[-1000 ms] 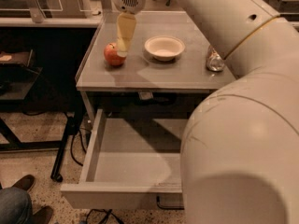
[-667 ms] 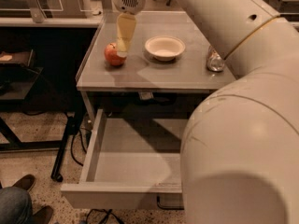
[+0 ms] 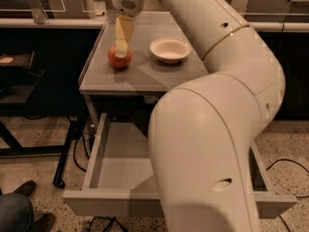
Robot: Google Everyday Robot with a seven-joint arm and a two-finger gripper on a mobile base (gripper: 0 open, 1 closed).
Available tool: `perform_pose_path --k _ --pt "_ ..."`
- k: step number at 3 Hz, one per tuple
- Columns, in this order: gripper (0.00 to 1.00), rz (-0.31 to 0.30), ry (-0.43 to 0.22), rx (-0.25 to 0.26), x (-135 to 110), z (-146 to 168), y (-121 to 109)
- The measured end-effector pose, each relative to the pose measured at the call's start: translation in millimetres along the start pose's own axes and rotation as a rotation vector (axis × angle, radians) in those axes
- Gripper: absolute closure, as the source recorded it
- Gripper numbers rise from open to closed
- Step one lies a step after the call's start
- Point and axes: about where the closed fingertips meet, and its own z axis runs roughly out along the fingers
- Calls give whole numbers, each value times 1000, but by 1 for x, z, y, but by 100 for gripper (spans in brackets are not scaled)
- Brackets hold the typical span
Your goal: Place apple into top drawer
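Grasp step: end effector atop small red-orange apple (clamped? cannot tell). Next: move left.

No text, label, brand or number can be read, neither on the gripper just over the apple nor around it.

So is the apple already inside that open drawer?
No, the apple sits on the tabletop beside the bowl, with the gripper right at its top, and the top drawer stands open below.
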Motion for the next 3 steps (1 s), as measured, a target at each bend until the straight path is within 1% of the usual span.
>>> perform_pose_path --k 1,3 --pt "0 1 -3 -18 -3 16 -11" --pt "0 -13 -6 -51 -15 48 -20"
